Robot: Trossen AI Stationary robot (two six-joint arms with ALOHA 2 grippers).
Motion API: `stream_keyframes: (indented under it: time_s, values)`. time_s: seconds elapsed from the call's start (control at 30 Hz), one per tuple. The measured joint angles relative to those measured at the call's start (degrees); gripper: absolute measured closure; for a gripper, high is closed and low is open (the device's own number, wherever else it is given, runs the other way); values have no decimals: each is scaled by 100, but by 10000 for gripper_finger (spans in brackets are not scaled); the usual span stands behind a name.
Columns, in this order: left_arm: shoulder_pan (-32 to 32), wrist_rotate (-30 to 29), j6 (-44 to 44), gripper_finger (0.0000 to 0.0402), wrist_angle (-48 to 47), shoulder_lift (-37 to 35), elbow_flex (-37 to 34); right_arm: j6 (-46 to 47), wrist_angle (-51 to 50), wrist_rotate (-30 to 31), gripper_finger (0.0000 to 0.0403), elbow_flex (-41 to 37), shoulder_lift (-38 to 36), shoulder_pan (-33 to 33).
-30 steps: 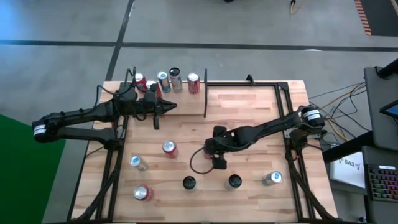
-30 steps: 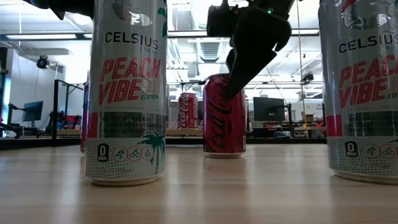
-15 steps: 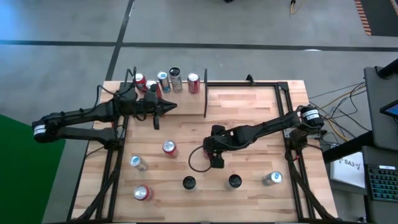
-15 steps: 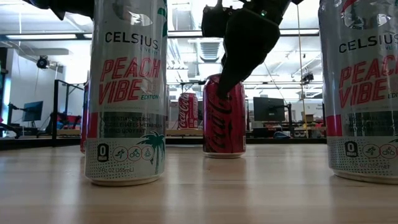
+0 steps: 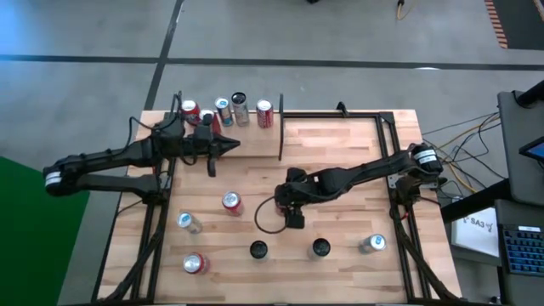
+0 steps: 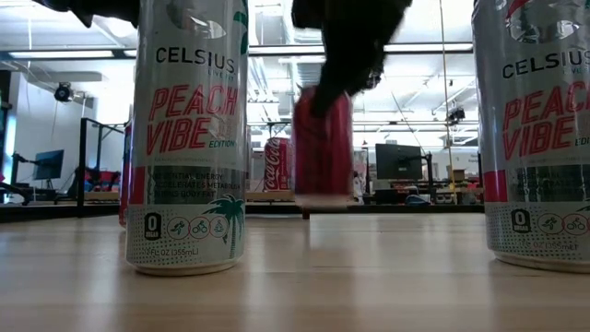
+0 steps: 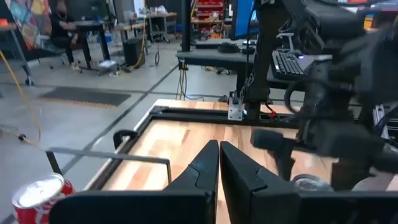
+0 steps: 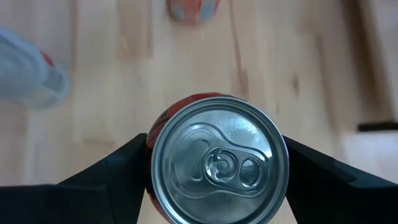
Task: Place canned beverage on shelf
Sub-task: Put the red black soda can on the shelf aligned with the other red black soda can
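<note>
The right hand [image 8: 217, 180] clamps a red Coca-Cola can [image 8: 217, 167] by its sides, lifted off the table [image 5: 340, 153]: likely rigid, smooth, slippery, so grip mid-body; the left hand [image 7: 217, 171] is closed, empty.

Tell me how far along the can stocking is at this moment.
Done: five cans stand in the shelf's far left corner. In hand: the right end effector has its fingers against both sides of a red can at mid-table; in the low view that can looks clear of the wood. The left end effector waits shut by the stocked cans. Left: six more cans, such as the one at the near left.
</note>
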Motion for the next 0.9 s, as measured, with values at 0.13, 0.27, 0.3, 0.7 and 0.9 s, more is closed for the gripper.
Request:
stream_keyframes:
  time_s: [0.13,0.27,0.3,0.7,0.9]
  values:
    - [0,-4,333,402,-5,-229,5,-286,-199,-2,117,516,-17,-50]
    - [0,-7,494,402,-22,-496,5,-645,-351,-5,117,1093,-15,-192]
    - [0,-7,514,402,-28,-569,5,-735,-322,-2,117,1244,-15,-248]
    - [0,-15,576,402,-238,-1208,-34,-1619,-85,-33,117,2535,642,-974]
    - [0,-17,605,402,-423,-1445,-34,-1911,-519,-48,114,3434,1407,-1342]
